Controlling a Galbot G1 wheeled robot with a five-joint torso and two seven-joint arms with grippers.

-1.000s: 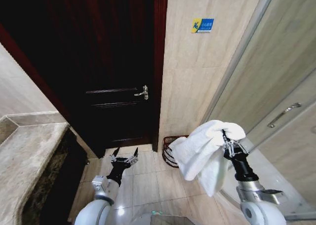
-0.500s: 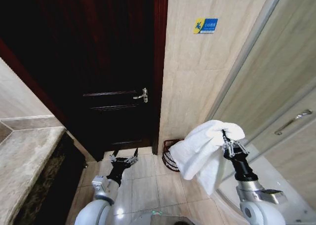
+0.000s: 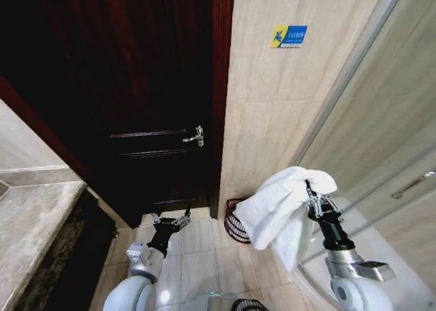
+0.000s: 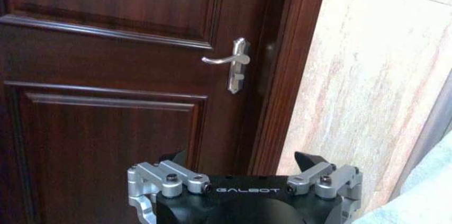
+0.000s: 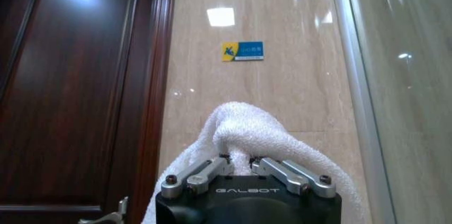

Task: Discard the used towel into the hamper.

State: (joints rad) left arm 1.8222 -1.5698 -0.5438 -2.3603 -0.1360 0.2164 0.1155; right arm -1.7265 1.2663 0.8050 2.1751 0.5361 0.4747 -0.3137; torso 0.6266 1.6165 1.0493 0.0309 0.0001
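Right pincer clenched on a fold of the white towel, held up at about chest height on the robot's right, fingers pinching the bunched crest while the rest of the cloth drapes down and leftward in a loose fan. Directly beyond and below the hanging cloth, the hamper: a dark ribbed wire basket standing on the tiled floor at the foot of the beige wall, just beside the dark wooden door and its frame, its right half hidden by the towel. Left pincer released, fingers spread, empty, held low over the floor tiles in front of the door, facing the door handle. Carry step in hand, by the look of it: towel gripped and lifted, hamper near but not yet under the pincer. Next move likely to call for bringing the right pincer forward, leftward and down until the cloth hangs over the hamper's rim, then letting go; worth minding the trailing drape, which could catch on the rim or spill onto the floor beside it.
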